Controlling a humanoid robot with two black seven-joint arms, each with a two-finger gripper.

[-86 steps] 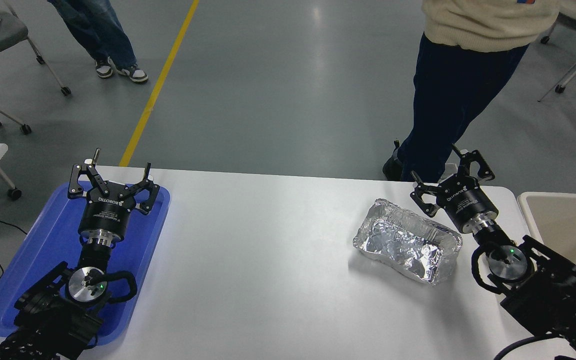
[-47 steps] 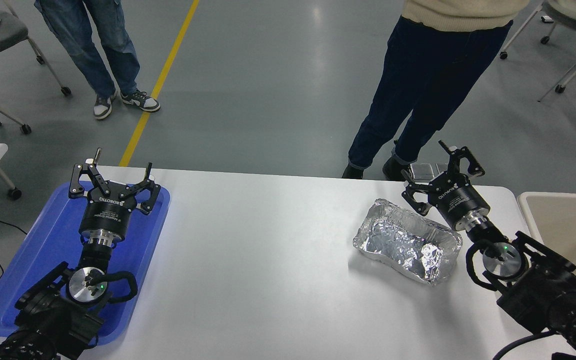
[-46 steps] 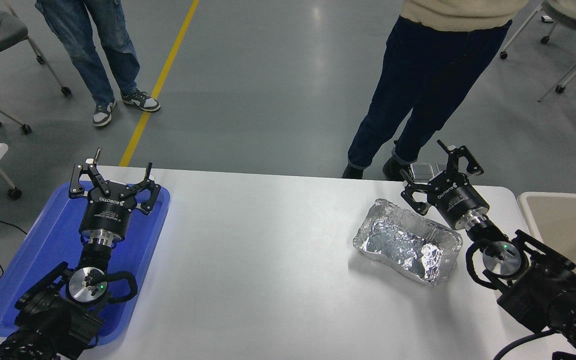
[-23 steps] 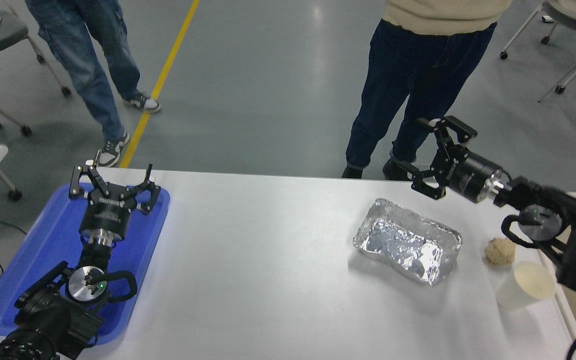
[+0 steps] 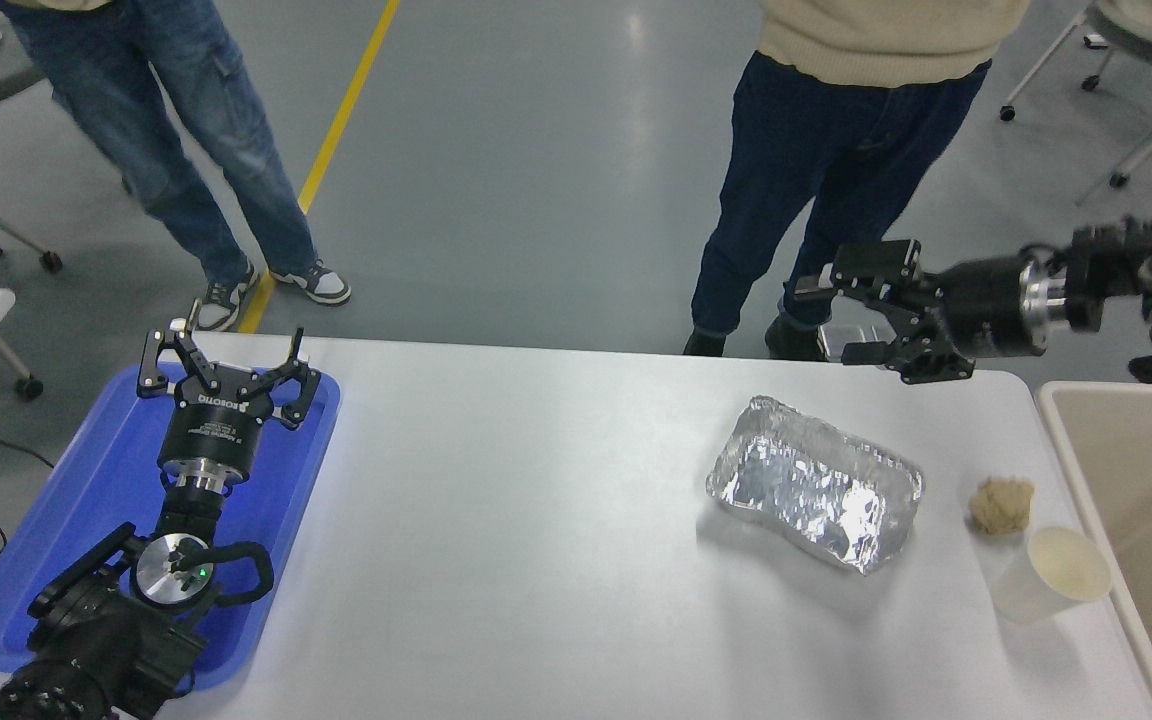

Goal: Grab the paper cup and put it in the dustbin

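Observation:
The white paper cup point(image 5: 1049, 588) stands upright near the table's right edge, its cream inside showing. The beige dustbin point(image 5: 1136, 500) sits just right of the table, cut off by the picture's edge. My right gripper point(image 5: 836, 318) hangs open above the table's far right corner, pointing left, well beyond the cup and holding nothing. My left gripper point(image 5: 226, 358) rests open over the blue tray point(image 5: 66, 520) at the lower left.
A crumpled brown paper ball point(image 5: 1000, 504) lies just behind the cup. A crinkled silver foil tray point(image 5: 816, 485) sits left of them. Two people stand at the far side, one point(image 5: 816, 180) close to my right gripper, the other point(image 5: 196, 150) near the left corner.
My right arm has swung up and to the right, uncovering the cup and paper ball. The gripper now points left. The person on the left stepped closer.

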